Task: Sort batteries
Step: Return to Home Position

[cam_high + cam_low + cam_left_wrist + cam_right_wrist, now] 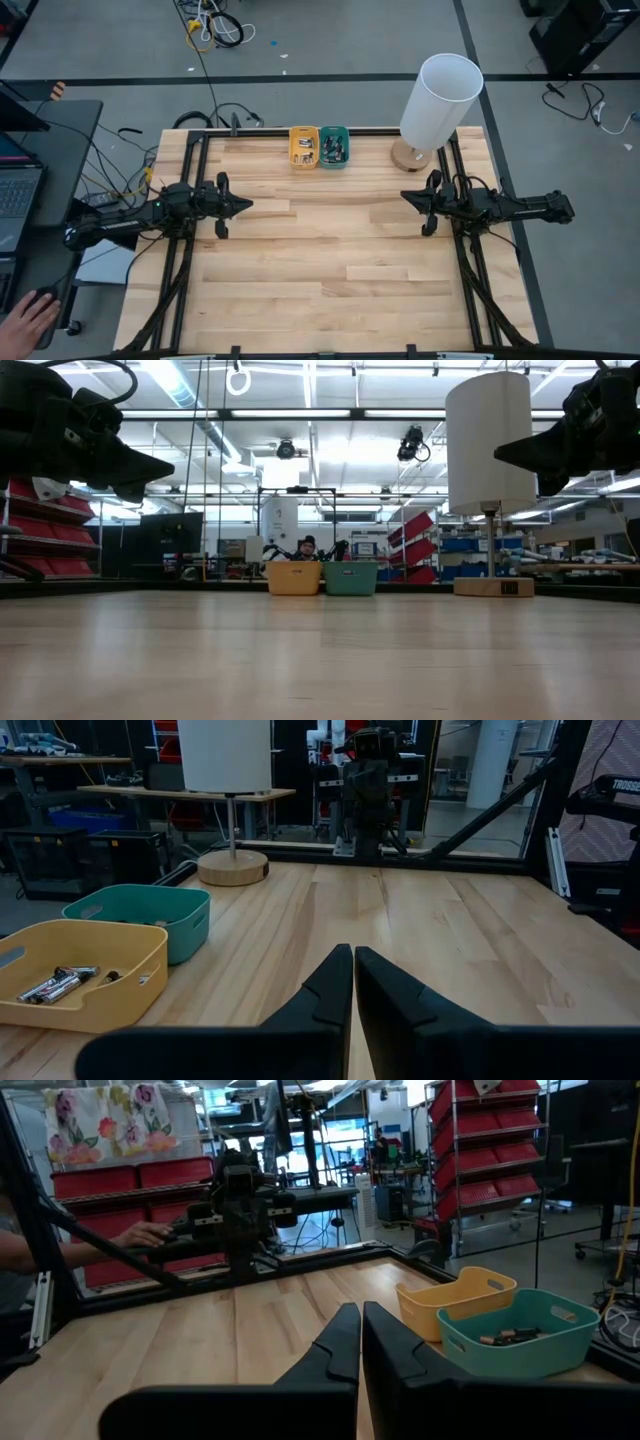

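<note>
- High view: my left pincer [245,206] hangs over the left side of the table [330,270] and my right pincer [405,196] over its right side. Their tips face each other, and each has its fingers pressed together on nothing. The batteries [306,150] lie in the yellow tray [293,150] and the teal tray [346,150], which touch at the far edge, well apart from both pincers. A white lamp [440,95] stands near my right pincer.
- Low view: both pincers are raised above the wood, with the trays far back between them. The tray walls hide the batteries.
- Left wrist view: my fingers [335,982] are closed together. Silvery batteries [58,985] rest in the yellow tray, off to one side of them.
- Right wrist view: my fingers [343,1342] are likewise together. Dark batteries [510,1337] lie in the teal tray, beside the yellow one. Beyond the table, a person's hand [150,1233] rests by the frame.
</note>
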